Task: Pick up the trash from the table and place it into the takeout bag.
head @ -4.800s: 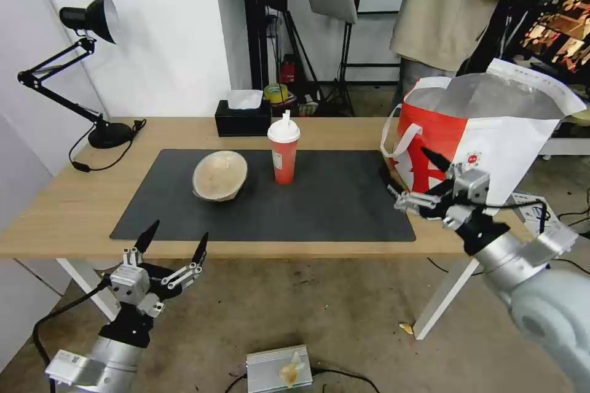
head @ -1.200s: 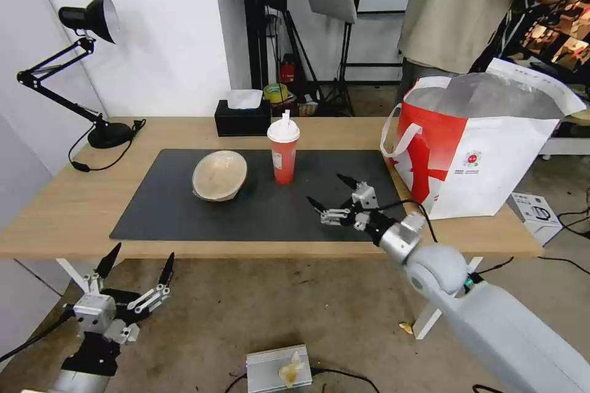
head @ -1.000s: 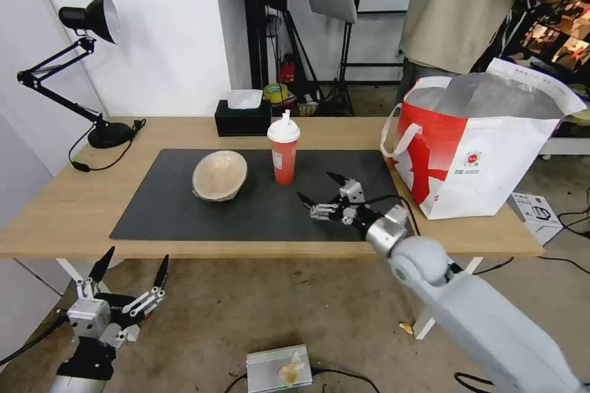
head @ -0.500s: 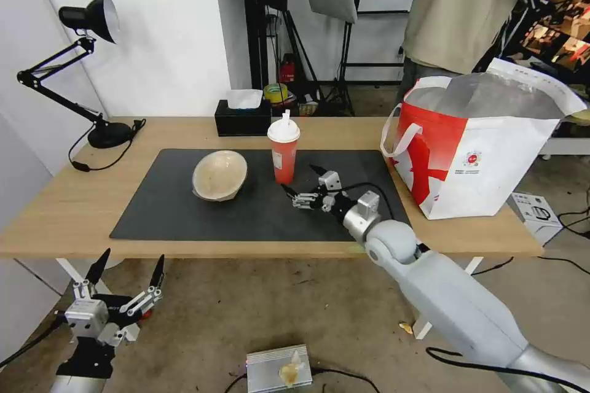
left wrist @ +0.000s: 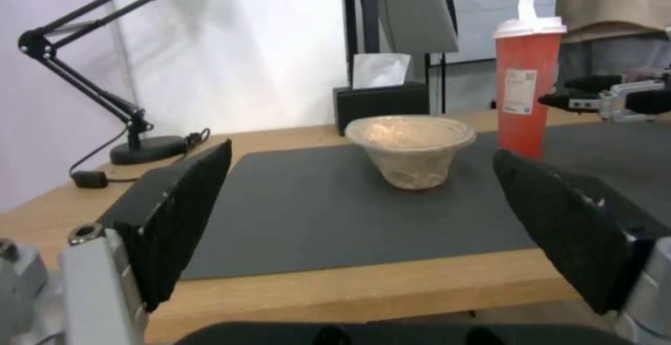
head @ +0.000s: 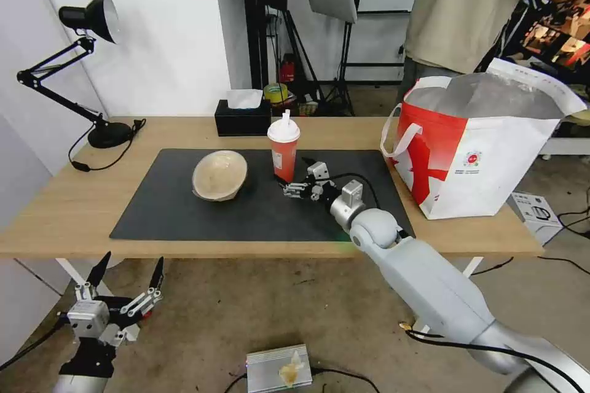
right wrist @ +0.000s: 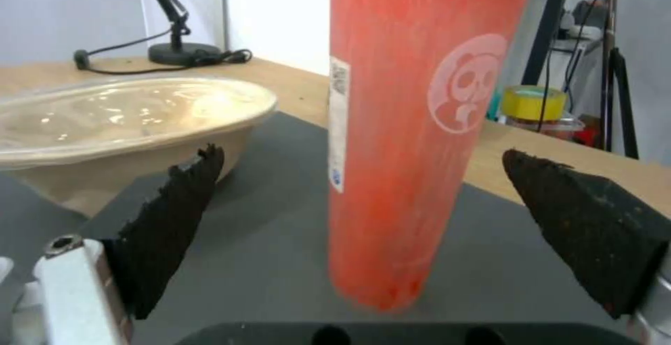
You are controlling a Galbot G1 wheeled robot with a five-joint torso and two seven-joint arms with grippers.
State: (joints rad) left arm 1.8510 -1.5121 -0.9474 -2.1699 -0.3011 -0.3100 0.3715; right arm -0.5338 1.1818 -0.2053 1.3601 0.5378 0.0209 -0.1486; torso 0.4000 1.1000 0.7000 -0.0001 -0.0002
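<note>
A red cup with a white lid and straw stands upright on the dark mat of the table. A beige bowl rests to its left. My right gripper is open low at the cup's base, just right of it. In the right wrist view the cup stands between the spread fingers, apart from both, with the bowl off to the left. The takeout bag stands open at the table's right end. My left gripper hangs open in front of the table's edge, facing the bowl.
A black tissue box sits behind the cup and a desk lamp stands at the far left. A person stands behind the bag. On the floor are a grey box and a white carton.
My right arm has swung from beside the bag leftward across the mat to the cup's base. My left gripper has sunk lower but is still above table height.
</note>
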